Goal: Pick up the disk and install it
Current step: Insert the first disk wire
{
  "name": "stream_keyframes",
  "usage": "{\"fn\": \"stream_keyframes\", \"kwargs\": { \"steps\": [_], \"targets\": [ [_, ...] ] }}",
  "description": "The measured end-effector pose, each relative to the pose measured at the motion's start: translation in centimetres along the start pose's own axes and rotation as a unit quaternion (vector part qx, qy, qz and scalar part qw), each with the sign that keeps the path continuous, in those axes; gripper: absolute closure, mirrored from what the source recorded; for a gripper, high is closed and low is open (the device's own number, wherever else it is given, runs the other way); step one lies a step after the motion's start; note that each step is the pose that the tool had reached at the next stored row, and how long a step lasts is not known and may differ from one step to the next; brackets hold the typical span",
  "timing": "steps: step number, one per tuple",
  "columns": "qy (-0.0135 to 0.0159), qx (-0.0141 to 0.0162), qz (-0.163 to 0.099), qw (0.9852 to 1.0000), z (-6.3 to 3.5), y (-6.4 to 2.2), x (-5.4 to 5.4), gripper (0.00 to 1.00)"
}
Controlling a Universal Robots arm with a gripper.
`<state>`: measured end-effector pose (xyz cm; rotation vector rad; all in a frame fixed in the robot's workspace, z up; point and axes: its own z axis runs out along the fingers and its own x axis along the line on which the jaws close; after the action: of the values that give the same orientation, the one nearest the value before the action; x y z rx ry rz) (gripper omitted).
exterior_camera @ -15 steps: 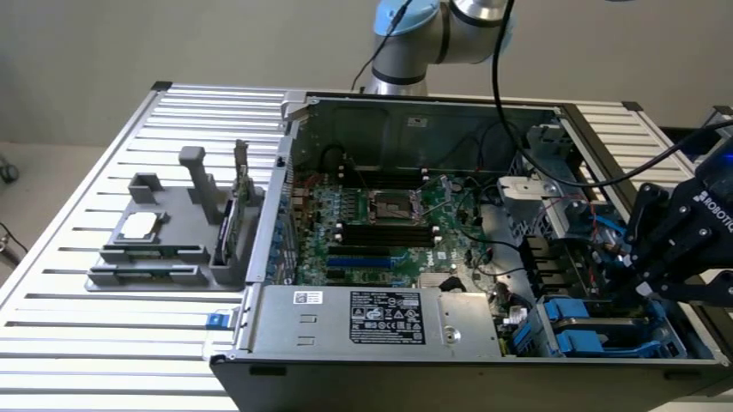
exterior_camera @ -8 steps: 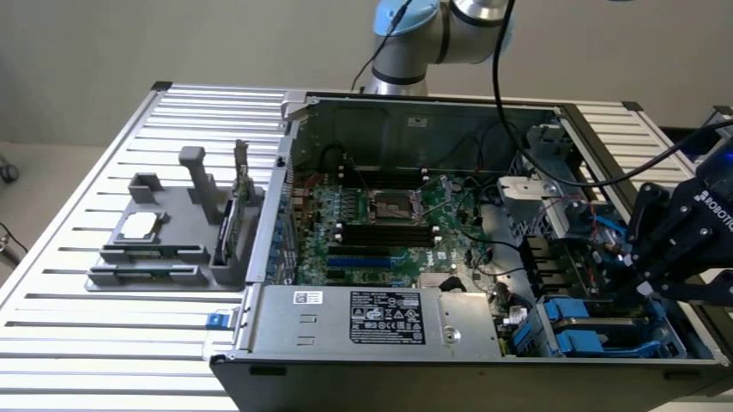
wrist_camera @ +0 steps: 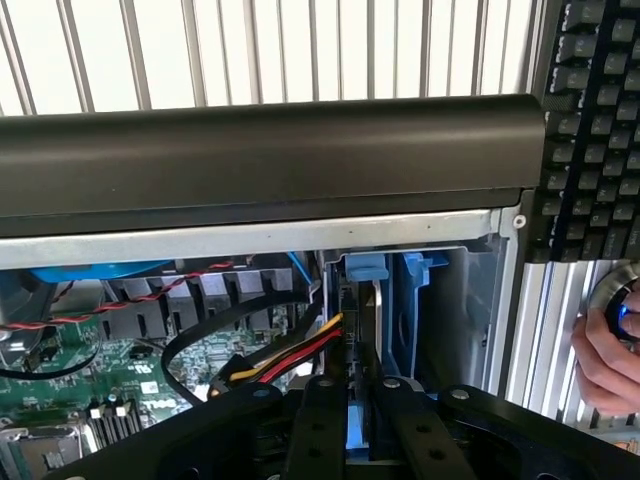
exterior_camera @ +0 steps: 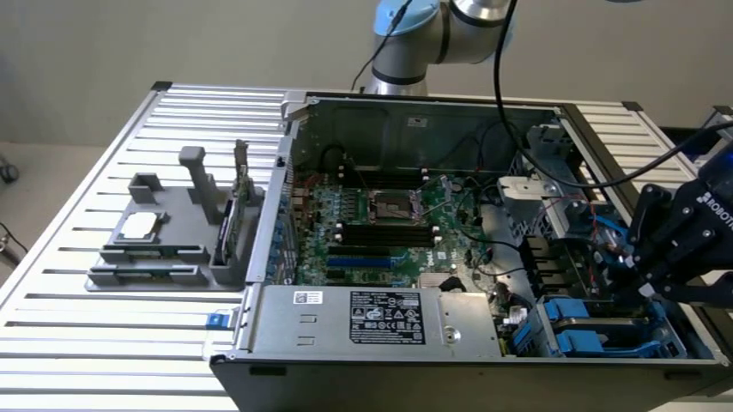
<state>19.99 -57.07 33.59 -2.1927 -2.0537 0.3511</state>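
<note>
**Exterior view**
- Computer case [exterior_camera: 458,257], side panel off, lying on a slatted metal table [exterior_camera: 69,335].
- Green motherboard [exterior_camera: 378,215] in the middle of the case.
- Long silver labelled power-supply box [exterior_camera: 378,318] along the near wall.
- Blue drive trays [exterior_camera: 578,330] in the near corner at the exterior view's right.
- Grey holder [exterior_camera: 160,240] on the table at the exterior view's left, well apart from the case. A small square silver chip [exterior_camera: 140,225] lies on it and cards stand upright in it.
- Robot arm [exterior_camera: 424,34] rising behind the case.
- Gripper [exterior_camera: 641,275], black, lowered into the case's right end, just above the blue trays. From this side its body hides whatever is between the fingers.

**Wrist view**
- The gripper [wrist_camera: 357,390] looks down along its two black fingers [wrist_camera: 325,420] into the drive corner.
- Disk [wrist_camera: 358,435], seen edge-on as a thin slab with blue plastic along it. It stands upright between the fingers and runs away from them into a blue-walled bay [wrist_camera: 410,300] against the case's end wall.
- Claw: fingers set narrow, pressed on either side of the disk.
- Red, yellow and black wires [wrist_camera: 300,350] pass just beside the disk, on the motherboard side.
- Black top edge of the case [wrist_camera: 270,150].
- Outside the case: a dark keyboard [wrist_camera: 600,120] and a person's hand [wrist_camera: 605,355] resting on a round knob [wrist_camera: 622,300].
</note>
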Motion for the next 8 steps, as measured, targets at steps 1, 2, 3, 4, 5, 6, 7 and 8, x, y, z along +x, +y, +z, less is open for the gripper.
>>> {"fn": "stream_keyframes", "kwargs": {
  "steps": [1,2,3,4,5,6,7,8],
  "targets": [
    [0.0,0.0001,0.0,1.0,0.0,0.0,-0.02,0.84],
    [-0.0001,0.0003,0.0,1.0,0.01,0.0,-0.04,0.84],
    [-0.0001,0.0006,0.0,1.0,0.01,0.0,-0.07,0.84],
    [0.0,0.0008,0.0,1.0,0.03,0.01,-0.08,0.84],
    [-0.0002,0.001,0.0,1.0,0.04,0.0,-0.08,0.84],
    [-0.0002,0.0012,0.0,1.0,0.04,0.0,-0.08,0.84],
    [-0.0002,0.0015,0.0,1.0,0.05,0.0,-0.09,0.84],
    [-0.0001,0.0017,0.0,1.0,0.06,0.01,-0.08,0.84]
  ]
}}
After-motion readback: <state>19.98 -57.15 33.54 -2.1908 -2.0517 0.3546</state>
